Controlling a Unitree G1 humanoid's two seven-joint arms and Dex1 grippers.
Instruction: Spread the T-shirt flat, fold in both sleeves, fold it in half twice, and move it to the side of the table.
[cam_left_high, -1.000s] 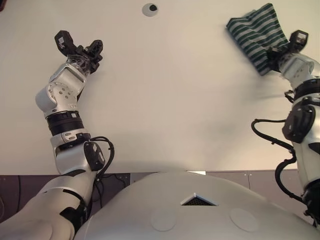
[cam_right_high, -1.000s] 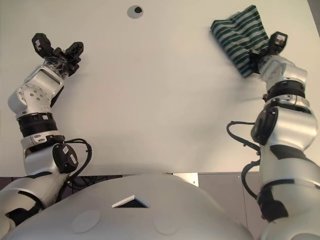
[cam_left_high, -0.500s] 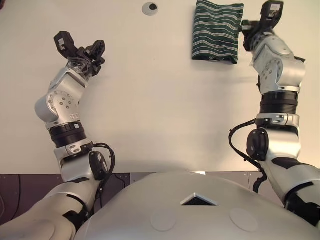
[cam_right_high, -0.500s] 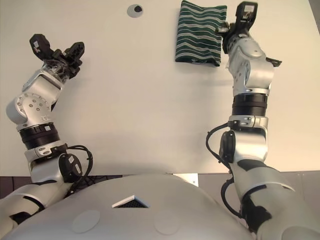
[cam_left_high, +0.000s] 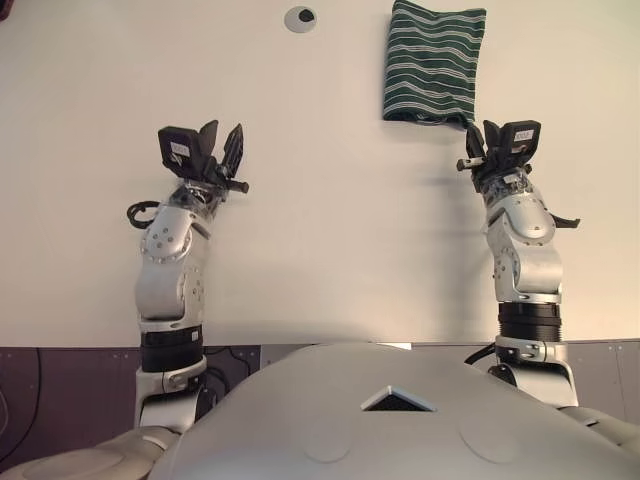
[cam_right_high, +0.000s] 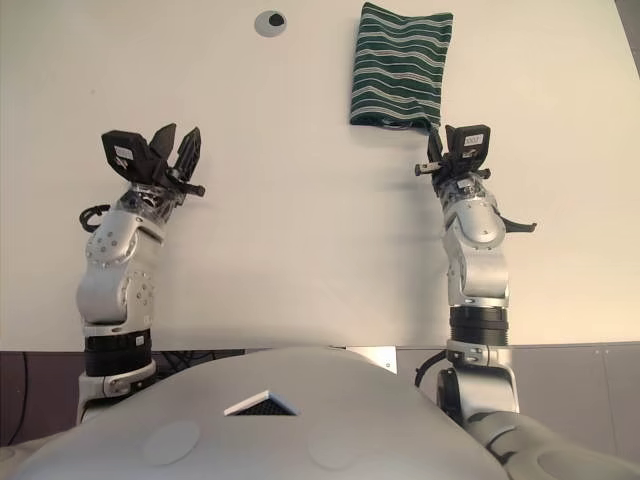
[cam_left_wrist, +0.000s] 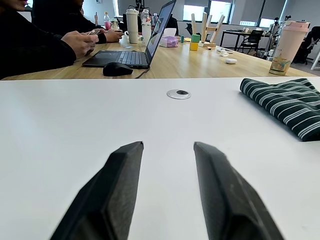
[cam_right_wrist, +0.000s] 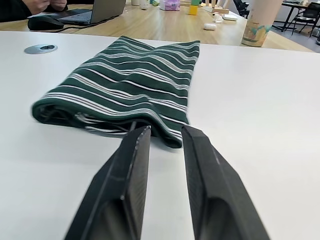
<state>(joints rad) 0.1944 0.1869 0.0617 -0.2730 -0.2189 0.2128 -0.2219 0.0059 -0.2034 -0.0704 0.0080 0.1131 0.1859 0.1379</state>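
On the white table (cam_left_high: 330, 260), the left gripper (cam_left_high: 224, 140) sits near left, fingers spread and empty. The right gripper (cam_left_high: 481, 133) sits near right, fingers slightly parted, gripping nothing. Just beyond it lies the folded green striped T-shirt (cam_left_high: 432, 62), far right. A round cable grommet (cam_left_high: 300, 18) lies at the far centre.

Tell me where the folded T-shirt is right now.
In the head views the folded T-shirt lies far back on the table, on the robot's right, just beyond the right gripper, with a round cable port to its left.
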